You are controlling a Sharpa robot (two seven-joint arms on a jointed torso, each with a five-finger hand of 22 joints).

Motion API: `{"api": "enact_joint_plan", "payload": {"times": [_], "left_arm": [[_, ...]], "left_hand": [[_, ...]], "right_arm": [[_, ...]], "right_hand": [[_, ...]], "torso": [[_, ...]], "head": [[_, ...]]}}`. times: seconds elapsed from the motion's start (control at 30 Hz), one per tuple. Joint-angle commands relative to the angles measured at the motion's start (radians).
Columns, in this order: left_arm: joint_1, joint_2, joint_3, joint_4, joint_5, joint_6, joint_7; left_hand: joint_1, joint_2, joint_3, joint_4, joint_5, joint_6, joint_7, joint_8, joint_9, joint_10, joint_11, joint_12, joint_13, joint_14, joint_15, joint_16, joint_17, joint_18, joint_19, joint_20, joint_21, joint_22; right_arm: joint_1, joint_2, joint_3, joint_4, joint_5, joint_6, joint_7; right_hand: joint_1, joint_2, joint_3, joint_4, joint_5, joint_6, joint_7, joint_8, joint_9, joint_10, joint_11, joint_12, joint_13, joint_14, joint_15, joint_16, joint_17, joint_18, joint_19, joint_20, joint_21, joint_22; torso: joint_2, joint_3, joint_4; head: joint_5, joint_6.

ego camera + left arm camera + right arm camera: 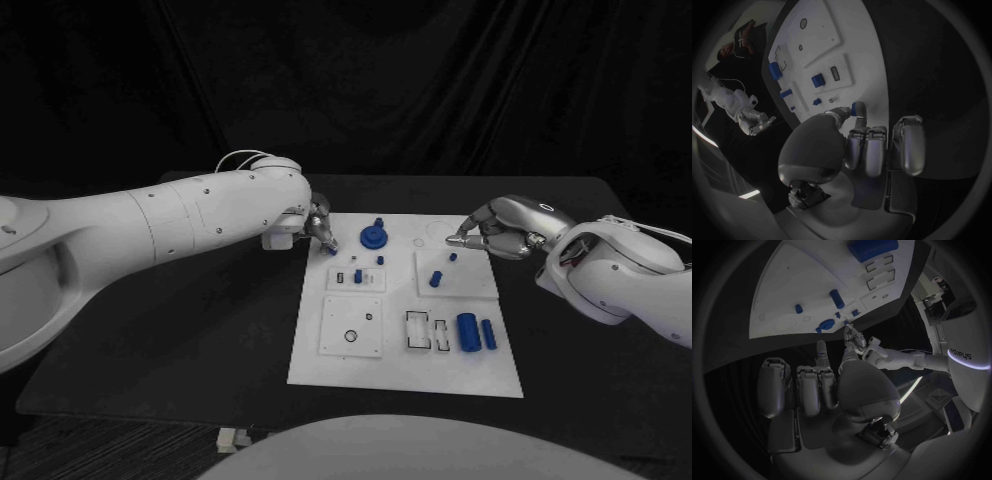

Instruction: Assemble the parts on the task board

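- Head view: I see the task board (pixel 408 345), a white rectangular plate, lying in the middle of the black table (pixel 188 330). Its far half carries a round blue part with an upright peg (pixel 375 237) and several small blue pieces; on its near right lie two blue cylinders (pixel 477 331) side by side, just right of two rectangular recesses. On the near left sits a square raised panel with a round hole (pixel 353 328).
- Head view, hands: my left hand (pixel 319 228) reaches over the board's far left corner and pinches a small blue part (pixel 330 248) at its fingertips. My right hand (pixel 498 228) hovers at the board's far right edge, fingers curled inward; I cannot tell whether anything lies between them.
- Left wrist view: the left hand (pixel 856 142) holds the small blue part (pixel 858 108) between the thumb and one finger, just above the board's edge; the other fingers are curled beside it. Blue pieces (pixel 817 80) stand on the white board (pixel 873 55) beyond.
- Right wrist view: the right hand (pixel 826 385) has its fingers drawn together with one finger extended toward the board (pixel 786 300); I see no part in them. The left hand (pixel 856 338) shows at the board's opposite edge, beside the round blue part (pixel 825 324).
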Motion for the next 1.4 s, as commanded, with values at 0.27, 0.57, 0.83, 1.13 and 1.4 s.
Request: {"api": "enact_joint_plan", "payload": {"times": [0.27,0.57,0.83,1.13,1.4], "left_arm": [[0.026,-0.036,0.001,0.075,0.002,-0.042,-0.014],[0.056,-0.075,0.001,0.143,0.0,-0.015,-0.025],[0.063,-0.109,0.001,0.206,0.0,0.015,-0.036],[0.064,-0.158,0.001,0.298,0.0,0.007,-0.046],[0.053,-0.173,0.0,0.343,0.0,-0.036,-0.042]], "left_hand": [[-0.005,-0.015,0.093,-0.079,-0.008,0.013,-0.003,0.0,0.0,0.104,0.003,0.0,0.263,0.105,-0.005,0.003,0.263,-0.008,0.013,-0.005,-0.004,0.202],[-0.015,-0.021,0.117,-0.09,-0.02,0.017,-0.003,-0.001,0.0,0.104,0.004,0.0,0.263,0.105,-0.005,0.003,0.263,-0.007,0.012,-0.005,-0.009,0.2],[-0.031,-0.022,0.13,-0.093,-0.042,0.017,-0.002,-0.003,-0.001,0.104,0.004,0.0,0.263,0.105,-0.005,0.003,0.263,-0.005,0.008,-0.005,-0.018,0.198],[-0.06,-0.019,0.134,-0.096,-0.087,0.018,-0.002,-0.005,0.0,0.101,0.006,-0.006,0.258,0.105,-0.002,0.003,0.263,-0.002,-0.001,-0.003,-0.038,0.193],[-0.068,-0.015,0.133,-0.094,-0.094,0.021,-0.002,-0.005,0.0,0.099,0.006,-0.01,0.255,0.105,-0.002,0.003,0.263,-0.001,-0.003,-0.002,-0.043,0.192]], "right_arm": [[-0.003,-0.002,0.001,0.0,-0.002,0.002,-0.015],[-0.003,-0.003,0.001,0.0,-0.002,0.002,-0.016],[-0.004,-0.004,0.001,0.002,-0.002,0.001,-0.019],[-0.004,-0.009,0.001,0.013,-0.002,-0.001,-0.024],[-0.004,-0.012,0.001,0.025,-0.002,-0.002,-0.026]], "right_hand": [[0.002,0.004,-0.006,0.0,0.001,0.009,0.001,0.003,0.002,0.104,0.005,0.004,0.263,0.103,0.007,-0.001,0.259,0.006,0.011,0.008,-0.006,0.203],[0.002,0.005,-0.006,-0.001,0.001,0.009,0.001,0.003,0.002,0.104,0.005,0.004,0.263,0.103,0.007,-0.001,0.259,0.006,0.011,0.008,-0.005,0.203],[0.002,0.005,-0.006,-0.001,0.001,0.009,0.001,0.003,0.002,0.104,0.005,0.004,0.263,0.103,0.007,-0.001,0.259,0.006,0.011,0.008,-0.006,0.203],[0.003,0.005,-0.007,-0.001,0.001,0.009,0.001,0.004,0.002,0.104,0.005,0.004,0.263,0.103,0.007,-0.001,0.258,0.006,0.011,0.008,-0.007,0.203],[0.003,0.005,-0.007,-0.001,0.001,0.009,0.001,0.004,0.002,0.104,0.005,0.004,0.263,0.103,0.007,-0.001,0.258,0.006,0.011,0.008,-0.007,0.203]], "torso": [[-0.002,-0.0001,-0.0001],[-0.001,0.0,-0.0011],[0.0,0.0006,-0.0002],[0.0,0.0,0.0],[-0.001,0.0005,-0.0008]], "head": [[0.001,0.0],[0.005,0.0],[0.006,0.0],[0.005,0.0],[0.012,0.0]]}}
